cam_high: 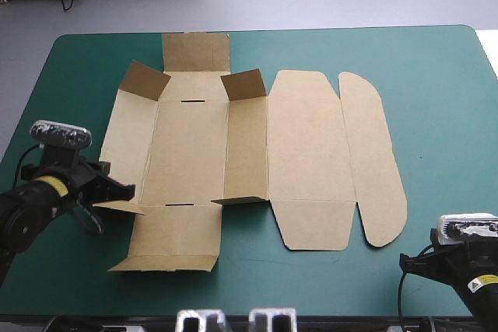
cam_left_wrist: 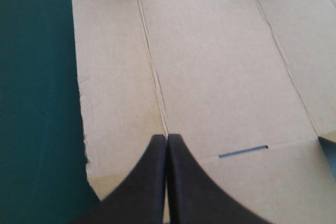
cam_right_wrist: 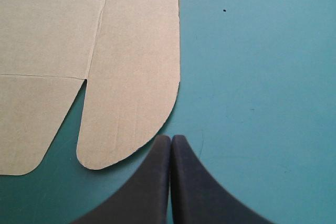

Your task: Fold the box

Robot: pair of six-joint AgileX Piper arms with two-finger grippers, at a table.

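Note:
The brown box [cam_high: 194, 153] lies as a cut sheet on the teal-green cover, mostly flat. Two small flaps [cam_high: 144, 81] [cam_high: 244, 85] stand raised at its far side. Its lid panel [cam_high: 307, 157] and rounded tuck flap [cam_high: 373, 161] lie flat to the right. My left gripper [cam_high: 124, 190] is at the sheet's near left corner. In the left wrist view it [cam_left_wrist: 167, 139] is shut, its tip over a crease of the board [cam_left_wrist: 210, 77]. My right gripper [cam_right_wrist: 171, 137] is shut over the cover, just off the rounded flap's [cam_right_wrist: 131, 77] near end. In the high view it [cam_high: 408, 260] sits at the near right.
Bare teal-green cover [cam_high: 443, 114] stretches to the right of the sheet and along the near edge [cam_high: 311, 285]. A narrower strip of cover [cam_high: 70, 91] lies to the left of the box. The far flap [cam_high: 196, 52] reaches close to the table's far edge.

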